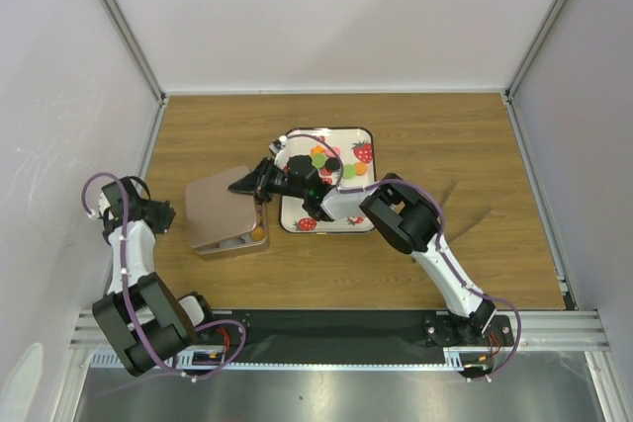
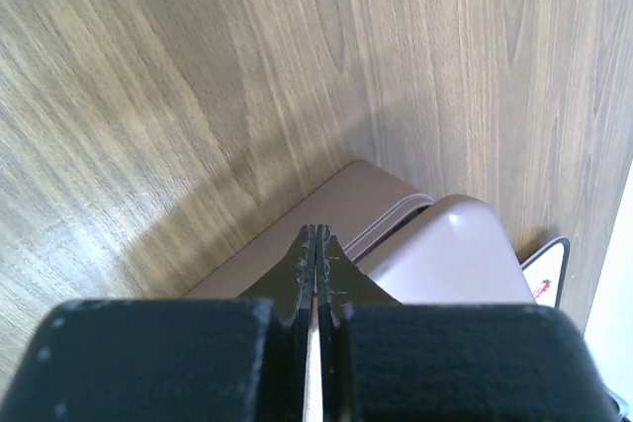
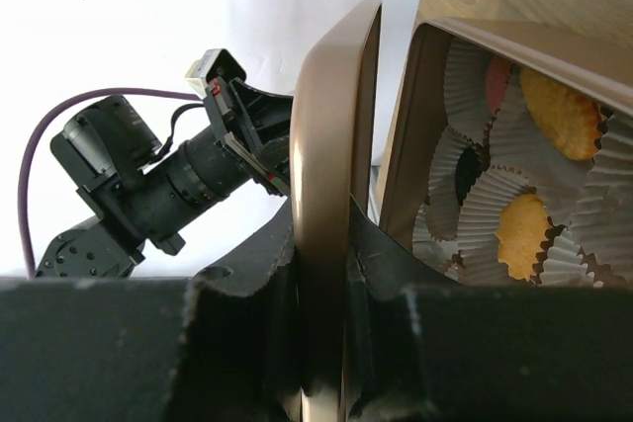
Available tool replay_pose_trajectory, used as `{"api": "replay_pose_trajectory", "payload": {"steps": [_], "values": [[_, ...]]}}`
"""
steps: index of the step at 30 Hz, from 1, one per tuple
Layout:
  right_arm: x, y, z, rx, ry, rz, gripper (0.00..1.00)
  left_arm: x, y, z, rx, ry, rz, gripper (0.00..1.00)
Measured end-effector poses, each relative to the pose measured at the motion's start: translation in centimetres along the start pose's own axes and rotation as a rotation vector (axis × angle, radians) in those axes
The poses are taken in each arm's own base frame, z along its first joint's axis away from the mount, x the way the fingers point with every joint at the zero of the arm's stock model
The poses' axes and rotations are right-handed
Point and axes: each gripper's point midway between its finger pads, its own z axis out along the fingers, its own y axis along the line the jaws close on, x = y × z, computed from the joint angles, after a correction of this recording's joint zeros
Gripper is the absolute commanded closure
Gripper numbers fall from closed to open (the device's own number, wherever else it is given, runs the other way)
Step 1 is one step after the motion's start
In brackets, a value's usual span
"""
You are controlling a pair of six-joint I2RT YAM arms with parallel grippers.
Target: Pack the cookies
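Observation:
A brown tin box [image 1: 242, 242] lies left of the strawberry tray [image 1: 348, 221]. Its brown lid [image 1: 218, 207] covers most of it, tilted up. My right gripper [image 1: 251, 184] is shut on the lid's edge [image 3: 331, 195]. In the right wrist view the box [image 3: 415, 126] holds white paper cups with two orange cookies [image 3: 559, 111], a black one [image 3: 467, 173] and a pink one [image 3: 497, 81]. More cookies [image 1: 322, 161], orange, green, pink and black, lie on the tray, partly hidden by the right wrist. My left gripper [image 1: 158, 214] is shut and empty, left of the lid [image 2: 450, 254].
White walls stand close on the left, back and right. The left arm sits near the left wall. The tray's corner [image 2: 546, 272] shows at the right edge of the left wrist view. Bare wood table [image 1: 465, 155] lies right of the tray.

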Motion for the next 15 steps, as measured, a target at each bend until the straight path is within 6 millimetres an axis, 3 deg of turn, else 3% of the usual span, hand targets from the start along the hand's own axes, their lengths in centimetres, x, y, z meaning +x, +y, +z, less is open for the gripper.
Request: {"api": "replay_pose_trajectory", "payload": {"steps": [15], "values": [[0.5,-1.2,0.0,0.031,-0.015,-0.017,1.0,0.3,0.2,0.5,-0.009,0.021,0.006,1.0]]}}
